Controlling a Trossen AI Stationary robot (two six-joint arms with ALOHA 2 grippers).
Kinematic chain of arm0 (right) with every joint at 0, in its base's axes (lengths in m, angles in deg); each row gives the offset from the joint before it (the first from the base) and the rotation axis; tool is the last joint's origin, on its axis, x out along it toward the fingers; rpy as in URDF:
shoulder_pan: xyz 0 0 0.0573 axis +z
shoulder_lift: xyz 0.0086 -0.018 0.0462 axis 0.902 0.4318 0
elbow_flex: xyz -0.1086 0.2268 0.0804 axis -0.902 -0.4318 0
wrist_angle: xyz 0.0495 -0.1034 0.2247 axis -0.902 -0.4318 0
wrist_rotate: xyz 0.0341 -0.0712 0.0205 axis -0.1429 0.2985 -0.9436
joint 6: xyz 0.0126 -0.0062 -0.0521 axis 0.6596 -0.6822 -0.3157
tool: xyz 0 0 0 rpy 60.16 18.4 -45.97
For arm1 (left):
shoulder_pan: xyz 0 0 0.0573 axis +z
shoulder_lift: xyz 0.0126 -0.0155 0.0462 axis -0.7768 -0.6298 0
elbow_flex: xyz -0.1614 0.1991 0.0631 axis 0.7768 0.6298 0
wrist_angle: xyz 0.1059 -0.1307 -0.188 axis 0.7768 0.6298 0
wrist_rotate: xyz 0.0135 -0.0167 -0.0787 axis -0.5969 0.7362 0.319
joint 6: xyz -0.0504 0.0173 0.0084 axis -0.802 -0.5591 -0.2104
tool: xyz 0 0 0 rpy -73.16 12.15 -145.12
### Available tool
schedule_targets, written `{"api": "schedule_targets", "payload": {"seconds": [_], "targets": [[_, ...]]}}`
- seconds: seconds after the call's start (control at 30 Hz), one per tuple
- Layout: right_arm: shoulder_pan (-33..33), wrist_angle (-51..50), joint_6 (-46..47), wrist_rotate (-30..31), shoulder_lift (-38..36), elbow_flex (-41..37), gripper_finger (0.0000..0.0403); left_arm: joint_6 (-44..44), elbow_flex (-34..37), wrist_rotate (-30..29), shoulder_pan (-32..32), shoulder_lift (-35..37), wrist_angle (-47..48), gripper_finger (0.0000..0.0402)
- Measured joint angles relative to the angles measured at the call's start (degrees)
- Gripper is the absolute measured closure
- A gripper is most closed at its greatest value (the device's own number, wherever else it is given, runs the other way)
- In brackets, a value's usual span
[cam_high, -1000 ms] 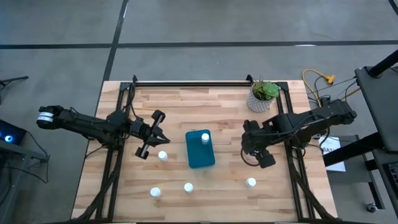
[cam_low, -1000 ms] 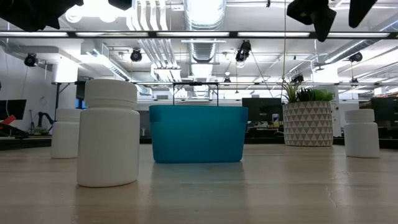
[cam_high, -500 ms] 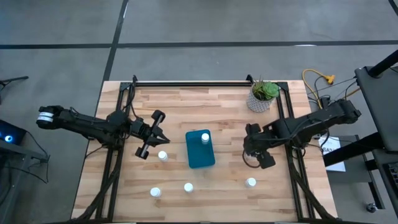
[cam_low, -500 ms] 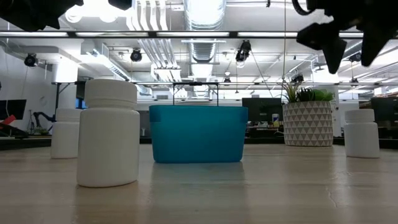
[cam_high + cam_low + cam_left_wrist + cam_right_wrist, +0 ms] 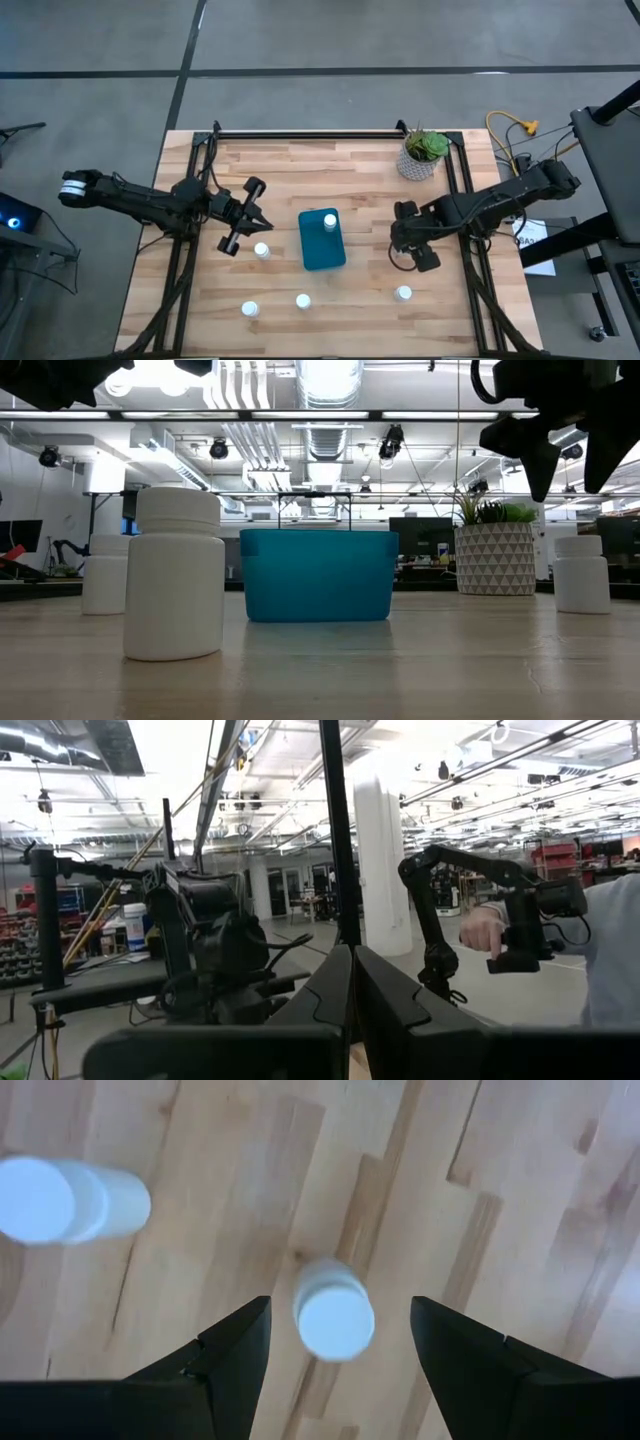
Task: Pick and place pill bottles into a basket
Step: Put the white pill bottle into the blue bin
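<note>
The teal basket (image 5: 322, 243) stands mid-table with one white pill bottle (image 5: 330, 221) upright in it. Several more bottles stand upright on the table: one left of the basket (image 5: 262, 250), two near the front edge (image 5: 250, 309) (image 5: 303, 300), one at the near right (image 5: 404, 293). My right gripper (image 5: 406, 262) is open and points down, above another bottle right of the basket, clear of it; its fingers frame the cap in the right wrist view. In the low view it (image 5: 570, 478) hangs above the bottle (image 5: 581, 573). My left gripper (image 5: 260, 221) is shut and empty, left of the basket.
A white patterned pot with a green plant (image 5: 424, 153) stands at the far right corner. Black frame rails (image 5: 190, 260) (image 5: 470, 250) run along both table sides. A person's hand (image 5: 485, 930) shows in the room beyond the table.
My right gripper has come down toward the bottle right of the basket and shifted slightly toward the table's near edge, staying open.
</note>
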Motion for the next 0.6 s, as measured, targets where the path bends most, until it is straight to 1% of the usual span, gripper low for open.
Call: {"api": "schedule_targets", "payload": {"seconds": [0.4,0.6], "targets": [[0.0,2.6,0.3,-0.1,0.0,-4.5,0.0170,0.0,0.0,0.0,0.0,0.0,0.0,0.0402],[0.0,6.4,0.2,-0.1,0.2,-7.4,0.0170,0.0,0.0,0.0,0.0,0.0,0.0,0.0402]]}}
